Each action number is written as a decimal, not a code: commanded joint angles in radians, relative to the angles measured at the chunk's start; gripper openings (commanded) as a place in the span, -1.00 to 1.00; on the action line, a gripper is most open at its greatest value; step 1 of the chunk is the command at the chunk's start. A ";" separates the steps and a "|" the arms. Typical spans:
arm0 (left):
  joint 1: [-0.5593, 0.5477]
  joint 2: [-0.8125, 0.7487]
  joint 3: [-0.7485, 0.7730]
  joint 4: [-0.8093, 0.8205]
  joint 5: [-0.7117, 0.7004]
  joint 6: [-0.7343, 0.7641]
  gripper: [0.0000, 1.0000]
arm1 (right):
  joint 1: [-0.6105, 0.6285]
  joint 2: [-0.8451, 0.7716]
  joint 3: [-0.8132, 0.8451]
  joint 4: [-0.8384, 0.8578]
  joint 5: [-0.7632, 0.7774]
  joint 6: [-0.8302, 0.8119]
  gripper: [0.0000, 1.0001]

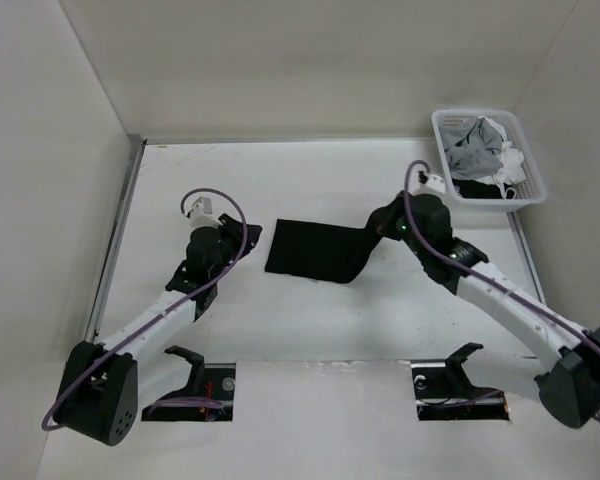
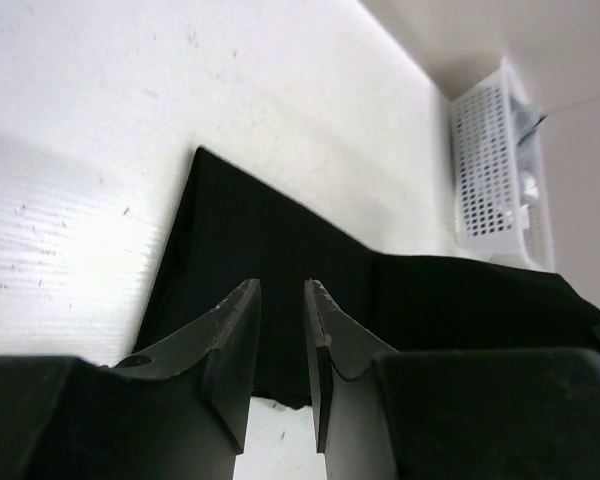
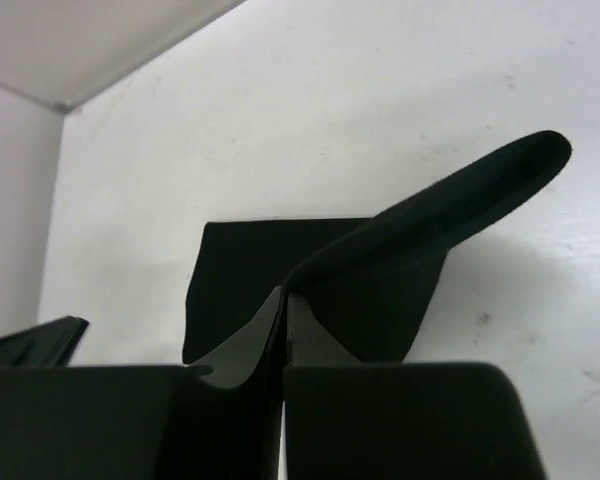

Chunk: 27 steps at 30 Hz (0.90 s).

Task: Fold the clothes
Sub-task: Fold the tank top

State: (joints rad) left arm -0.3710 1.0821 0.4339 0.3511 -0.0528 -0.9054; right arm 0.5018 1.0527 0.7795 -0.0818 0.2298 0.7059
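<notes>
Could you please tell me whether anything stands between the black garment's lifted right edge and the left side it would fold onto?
Nothing lies on the black soft fabric garment itself. The right gripper is shut on its raised right edge; only the open left gripper at the garment's left edge could crowd the fold.

item: the clothes [image 1: 310,250], one plain black soft top
where: pretty much the middle of the table [image 1: 280,320]
pose: mostly flat, a wide dark rectangle running 9 to 3 o'clock
9 o'clock end: lies flat, corners look crisp
3 o'clock end: raised off the table in a curled flap, pinched in the right gripper [image 3: 285,297]
</notes>
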 commanded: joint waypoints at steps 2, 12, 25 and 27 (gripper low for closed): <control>0.056 -0.092 -0.014 0.022 0.051 -0.009 -0.54 | 0.152 0.208 0.199 -0.094 0.094 -0.149 -1.00; 0.229 -0.228 -0.034 -0.043 0.159 -0.030 -0.54 | 0.396 0.763 0.743 -0.251 0.129 -0.261 -1.00; 0.281 -0.191 -0.037 -0.028 0.194 -0.062 -0.50 | 0.461 0.738 0.726 -0.167 0.052 -0.155 -0.09; 0.246 -0.160 -0.032 0.003 0.185 -0.072 -0.50 | 0.452 0.649 0.611 -0.104 0.052 -0.149 -0.25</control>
State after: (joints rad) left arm -0.0925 0.8948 0.4057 0.2874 0.1200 -0.9588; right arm 0.9569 1.8561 1.4750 -0.3187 0.2901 0.5297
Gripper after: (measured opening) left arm 0.248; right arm 0.399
